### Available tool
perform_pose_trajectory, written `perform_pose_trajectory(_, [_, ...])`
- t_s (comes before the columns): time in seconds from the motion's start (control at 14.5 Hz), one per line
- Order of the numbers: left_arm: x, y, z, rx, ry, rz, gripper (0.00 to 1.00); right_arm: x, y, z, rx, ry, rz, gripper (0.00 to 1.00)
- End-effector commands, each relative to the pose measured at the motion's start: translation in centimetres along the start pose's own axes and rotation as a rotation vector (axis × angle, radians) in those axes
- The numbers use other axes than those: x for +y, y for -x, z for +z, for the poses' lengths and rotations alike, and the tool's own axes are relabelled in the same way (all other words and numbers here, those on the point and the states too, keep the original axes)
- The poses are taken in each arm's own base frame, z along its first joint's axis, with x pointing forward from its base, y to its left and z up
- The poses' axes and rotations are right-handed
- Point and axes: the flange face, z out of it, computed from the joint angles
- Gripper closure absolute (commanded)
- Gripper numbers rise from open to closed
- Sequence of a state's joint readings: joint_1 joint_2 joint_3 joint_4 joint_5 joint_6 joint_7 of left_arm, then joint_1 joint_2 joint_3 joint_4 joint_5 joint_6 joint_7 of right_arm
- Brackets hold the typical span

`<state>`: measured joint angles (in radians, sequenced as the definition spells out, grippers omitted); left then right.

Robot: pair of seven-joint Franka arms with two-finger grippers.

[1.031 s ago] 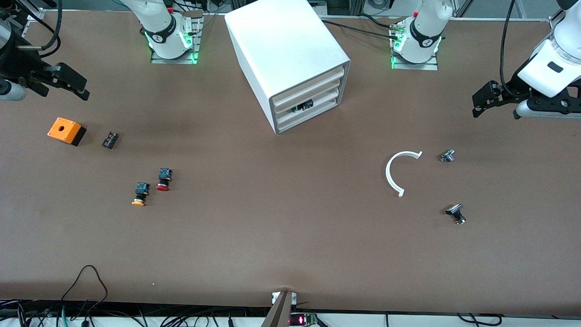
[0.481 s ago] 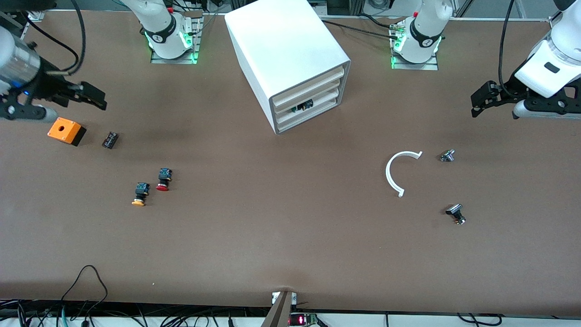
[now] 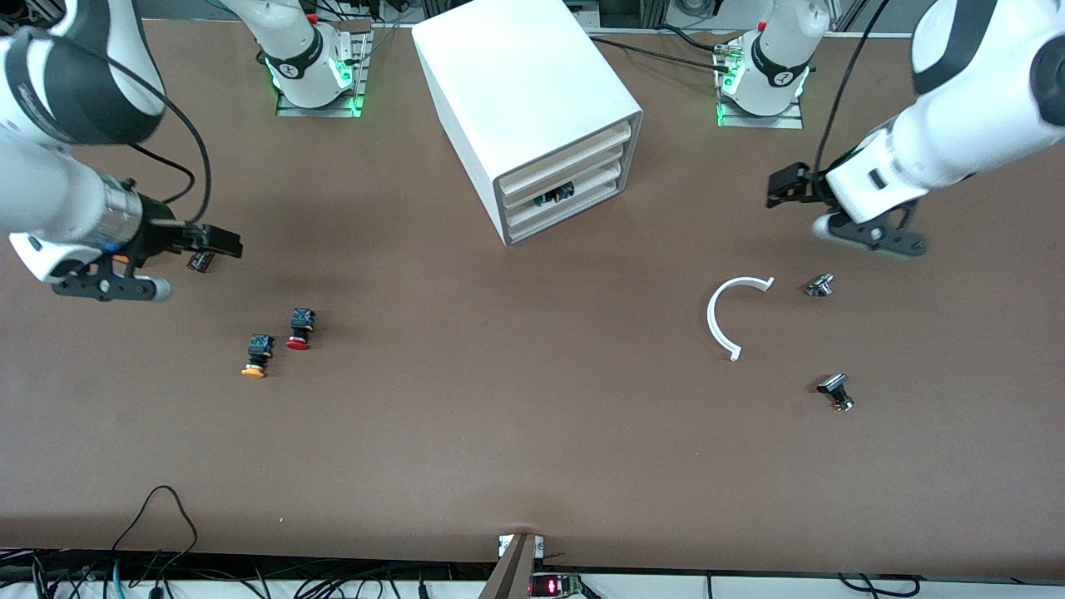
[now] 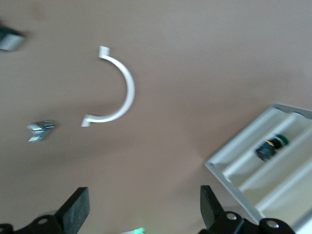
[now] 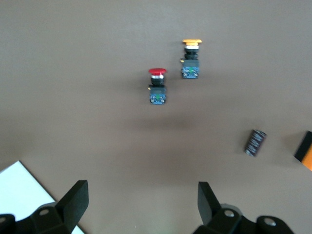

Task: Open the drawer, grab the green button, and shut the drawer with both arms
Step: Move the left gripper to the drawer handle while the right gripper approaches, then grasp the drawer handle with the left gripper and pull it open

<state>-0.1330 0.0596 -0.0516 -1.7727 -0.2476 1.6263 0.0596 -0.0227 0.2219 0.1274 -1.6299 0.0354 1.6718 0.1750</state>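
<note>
Button [image 3: 556,195] in the drawer [image 3: 559,198]

Looks like a robotics lab or test bench, not a home or shop. Holds two big white jointed arms, the right arm [image 3: 50,200] and the left arm [image 3: 923,158], bolted on metal plates [image 3: 316,108] with green status lights glowing at the bases. Has one wide brown table [image 3: 532,466], with cables [image 3: 349,589] bunched along the edge nearest the front camera. Shows small industrial parts laid well apart like test samples: push buttons [image 3: 299,329], an orange switch box [image 5: 304,151], a white curved clip [image 3: 720,320], and a plain white drawer cabinet [image 3: 524,91].
</note>
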Motion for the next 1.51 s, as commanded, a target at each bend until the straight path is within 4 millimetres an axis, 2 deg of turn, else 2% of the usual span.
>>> perform_pose_trajectory(0.0, [0.8, -2.1, 3.6, -0.075, 0.174, 0.139, 0.00, -3.0, -1.6, 2.8, 0.000, -0.010, 0.063, 0.01])
perform_pose_trajectory(0.14, [2.2, -3.7, 7.0, -0.105, 0.307, 0.201, 0.00, -5.6, -2.4, 5.4, -0.006, -0.006, 0.117, 0.01])
perform_pose_trajectory(0.34, [2.5, -5.5, 10.9, -0.133, 0.465, 0.228, 0.00, -8.3, -3.6, 9.0, -0.013, -0.003, 0.198, 0.01])
perform_pose_trajectory(0.41, [3.6, -5.6, 11.9, -0.151, 0.475, 0.240, 0.00, -9.3, -3.6, 10.0, -0.021, 0.001, 0.230, 0.01])
perform_pose_trajectory(0.62, [3.9, -6.6, 16.8, -0.157, 0.549, 0.389, 0.01, -12.5, -3.2, 12.7, -0.043, 0.025, 0.317, 0.01])
perform_pose_trajectory(0.76, [4.2, -4.8, 22.3, -0.123, 0.611, 0.405, 0.01, -13.7, -3.2, 14.2, -0.054, 0.034, 0.345, 0.01])
perform_pose_trajectory(0.83, [5.1, -3.7, 24.2, -0.080, 0.686, 0.408, 0.01, -14.3, -3.1, 14.9, -0.062, 0.040, 0.351, 0.01])
perform_pose_trajectory(0.96, [6.0, -3.0, 27.4, -0.060, 0.804, 0.375, 0.02, -15.3, -3.1, 16.1, -0.062, 0.041, 0.373, 0.01])
perform_pose_trajectory(1.03, [6.3, -3.0, 28.7, -0.066, 0.834, 0.361, 0.03, -15.8, -3.0, 16.5, -0.060, 0.044, 0.395, 0.01])
perform_pose_trajectory(1.17, [7.8, -2.6, 30.6, -0.097, 0.847, 0.369, 0.11, -17.3, -2.6, 17.6, -0.065, 0.055, 0.441, 0.01])
perform_pose_trajectory(1.31, [7.7, -2.6, 31.4, -0.098, 0.845, 0.370, 0.12, -18.4, -2.3, 18.6, -0.073, 0.064, 0.457, 0.01])
perform_pose_trajectory(1.44, [7.5, -2.5, 33.7, -0.102, 0.864, 0.408, 0.13, -20.3, -2.1, 18.6, -0.063, 0.060, 0.479, 0.01])
